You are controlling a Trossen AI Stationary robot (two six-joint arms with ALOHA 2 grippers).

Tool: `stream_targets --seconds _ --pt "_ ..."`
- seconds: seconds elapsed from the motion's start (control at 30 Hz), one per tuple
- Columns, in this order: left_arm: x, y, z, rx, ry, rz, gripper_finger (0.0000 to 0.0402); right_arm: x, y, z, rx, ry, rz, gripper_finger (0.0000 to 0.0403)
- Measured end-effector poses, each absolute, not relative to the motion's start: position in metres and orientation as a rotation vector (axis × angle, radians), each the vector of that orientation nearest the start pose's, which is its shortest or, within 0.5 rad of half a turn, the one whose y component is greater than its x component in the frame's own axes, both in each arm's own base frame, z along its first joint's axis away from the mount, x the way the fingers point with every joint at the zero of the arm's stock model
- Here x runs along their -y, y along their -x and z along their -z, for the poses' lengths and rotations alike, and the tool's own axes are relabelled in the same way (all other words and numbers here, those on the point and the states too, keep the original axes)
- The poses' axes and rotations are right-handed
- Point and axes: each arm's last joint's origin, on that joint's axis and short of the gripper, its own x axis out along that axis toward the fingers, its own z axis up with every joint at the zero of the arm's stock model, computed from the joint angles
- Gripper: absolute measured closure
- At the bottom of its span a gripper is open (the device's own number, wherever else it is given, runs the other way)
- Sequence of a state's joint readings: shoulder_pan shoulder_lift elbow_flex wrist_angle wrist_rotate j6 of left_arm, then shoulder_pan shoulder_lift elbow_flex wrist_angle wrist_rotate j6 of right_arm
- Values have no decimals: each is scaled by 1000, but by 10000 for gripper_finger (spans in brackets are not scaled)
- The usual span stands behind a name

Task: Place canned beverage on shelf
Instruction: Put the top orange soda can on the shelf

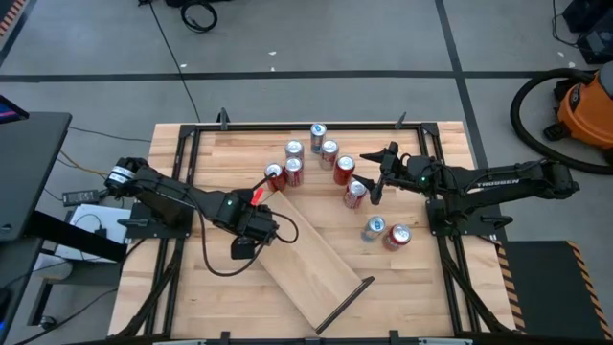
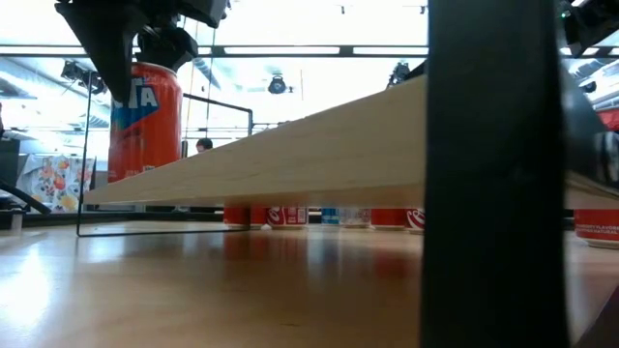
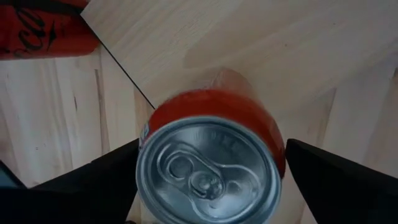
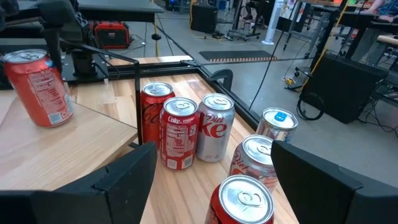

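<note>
One red can (image 3: 211,162) stands on the shelf (image 3: 261,43) between parted left pincer (image 3: 211,180) fingers; low view shows daylight.

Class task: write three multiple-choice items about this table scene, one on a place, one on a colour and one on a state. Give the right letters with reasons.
1. Where does the red can under the left pincer stand?
A. on the floor
B. on one end of the shelf
C. lying flat on the tabletop beside the right arm

2. What colour are the shelf's end rods?
A. black
B. white
C. yellow

3. In what state is the right pincer?
A. shut on a silver can
B. shut on the shelf
C. open, holding nothing

Answers:
1 B: the low and right wrist views show the can upright on the pale plank.
2 A: the high view shows a thin black rod at the plank's end.
3 C: the right wrist view shows its fingers wide apart above the cans, with nothing between them.
</note>
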State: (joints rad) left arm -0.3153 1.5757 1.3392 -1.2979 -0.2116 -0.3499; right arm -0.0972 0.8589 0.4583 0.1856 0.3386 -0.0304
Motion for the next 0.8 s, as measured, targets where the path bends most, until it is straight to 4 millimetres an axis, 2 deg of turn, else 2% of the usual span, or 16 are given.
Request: stream_targets --seconds 0.27,0.67,0.8 --pt "79 -265 -283 -1458 -145 -196 17 28 -188 -243 -222 59 431 76" --pt "81 -273 -327 -1311 -111 -196 17 28 -188 -243 -222 56 431 76" --pt "83 -286 -324 -1239 -93 -196 17 28 -188 -243 -221 56 431 76"
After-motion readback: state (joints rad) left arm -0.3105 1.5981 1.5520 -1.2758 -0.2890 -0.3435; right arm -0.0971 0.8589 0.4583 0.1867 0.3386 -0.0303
